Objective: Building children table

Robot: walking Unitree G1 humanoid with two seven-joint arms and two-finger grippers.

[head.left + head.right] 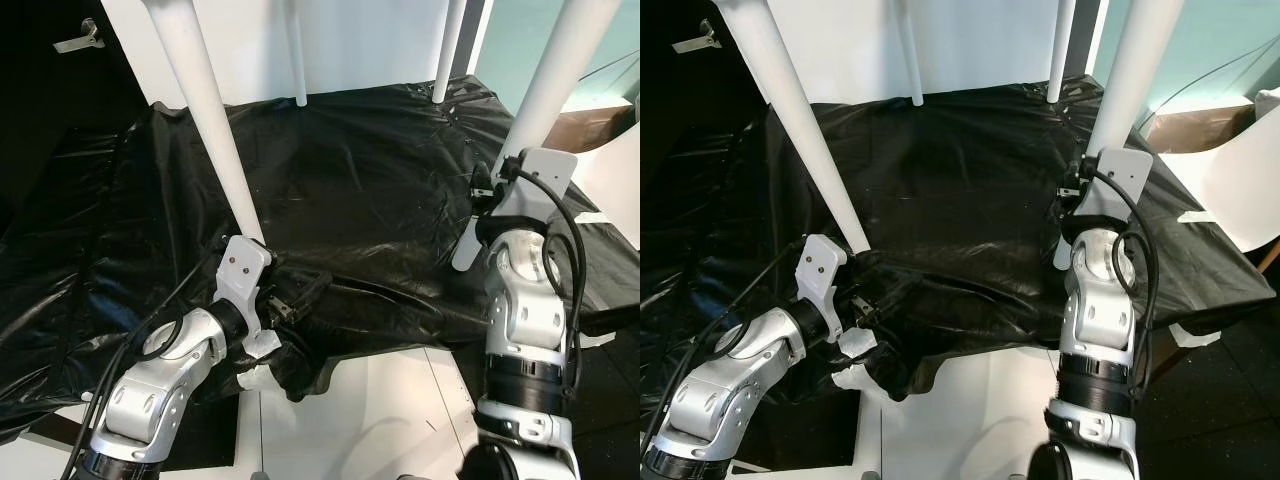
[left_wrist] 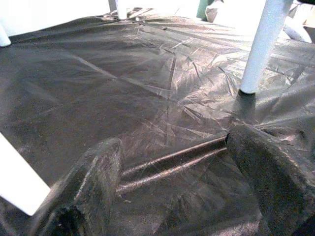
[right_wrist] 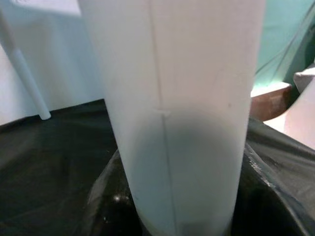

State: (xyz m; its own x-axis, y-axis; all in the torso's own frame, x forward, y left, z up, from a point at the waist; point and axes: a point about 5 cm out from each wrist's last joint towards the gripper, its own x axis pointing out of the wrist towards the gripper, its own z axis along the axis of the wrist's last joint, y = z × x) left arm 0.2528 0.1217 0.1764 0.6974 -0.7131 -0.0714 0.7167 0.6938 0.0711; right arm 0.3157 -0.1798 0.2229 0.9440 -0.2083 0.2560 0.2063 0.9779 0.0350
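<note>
Standing legs: 4 white legs rise from the sheet, the near-left leg (image 1: 215, 130), near-right leg (image 1: 535, 110) and 2 thinner-looking far legs (image 1: 296, 60) at the back; all are smooth, round, matte tubes.
Long axis: each leg runs upward out of frame; the 2 near legs lean, tops tilted outward, feet set on the sheet.
Table position: the table (image 1: 970, 345) stands upright on the sheet, a white edge showing below the sheet's front hem, directly ahead of the robot.
Sheet: black plastic sheet (image 1: 360, 190), glossy, creased and wrinkled, draped over a flat surface and sagging at the front edge.
Left gripper: the left gripper (image 2: 172, 162) hovers low over the sheet near the foot of the near-left leg; its 2 black fingers (image 2: 93, 182) are spread wide, nothing between them but a raised fold of plastic.
Left wrist view: a ridge in the sheet runs between the fingers, and another leg stands beyond.
Right gripper: the right gripper (image 1: 482, 190) is pressed up against the lower part of the near-right leg; whether its fingers are spread or clamped cannot be told.
Right wrist view: the near-right leg shows close up as a pale cylinder with a faint seam line down it, its foot out of view.
Background: teal wall (image 1: 600, 40) at the right.
</note>
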